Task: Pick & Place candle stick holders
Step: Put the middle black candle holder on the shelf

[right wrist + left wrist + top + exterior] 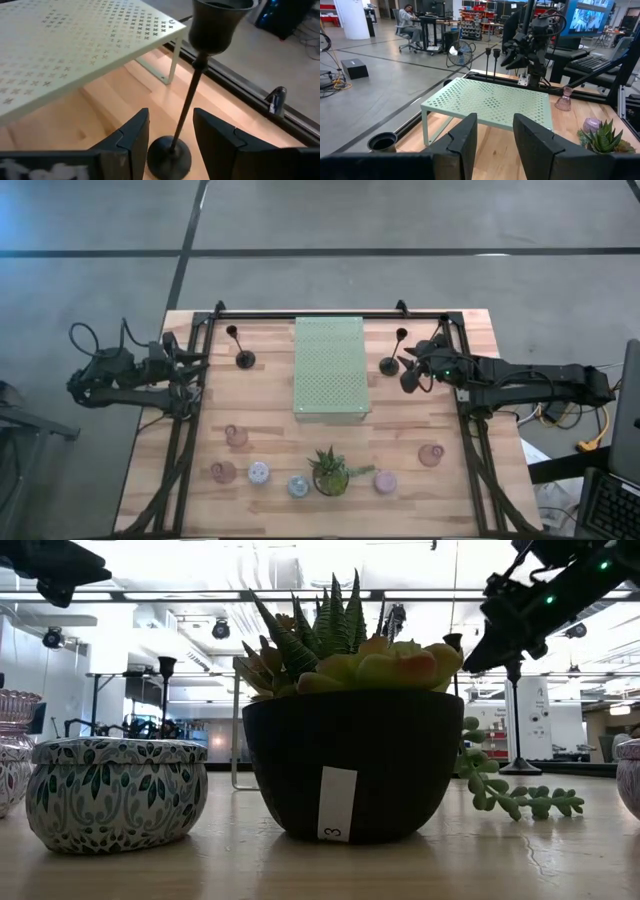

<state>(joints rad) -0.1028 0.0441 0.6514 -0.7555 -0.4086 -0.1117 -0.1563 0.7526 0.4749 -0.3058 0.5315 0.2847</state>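
Observation:
My right gripper (pixel 405 378) (pixel 170 120) is open, its fingers standing on either side of a slim black candle stick (pixel 192 95) well above its round base (pixel 169 156), with a gap on both sides. That stick (pixel 391 360) stands upright on its base right of the pale green mat (pixel 330 367). A second black stick (pixel 243 352) stands left of the mat. My left gripper (pixel 190 365) (pixel 495 125) is open and empty at the table's left edge. Three pink glass holders (pixel 236 436) (pixel 222 471) (pixel 431 454) and three pastel cups (pixel 259 472) (pixel 298 486) (pixel 385 482) stand near the front.
A spiky green potted plant (pixel 330 472) stands at the front middle among the cups. The mat stands raised on legs (pixel 490 102) at the table's middle back. A black frame rail (pixel 330 314) runs along the far edge. Bare wood lies between the mat and the front row.

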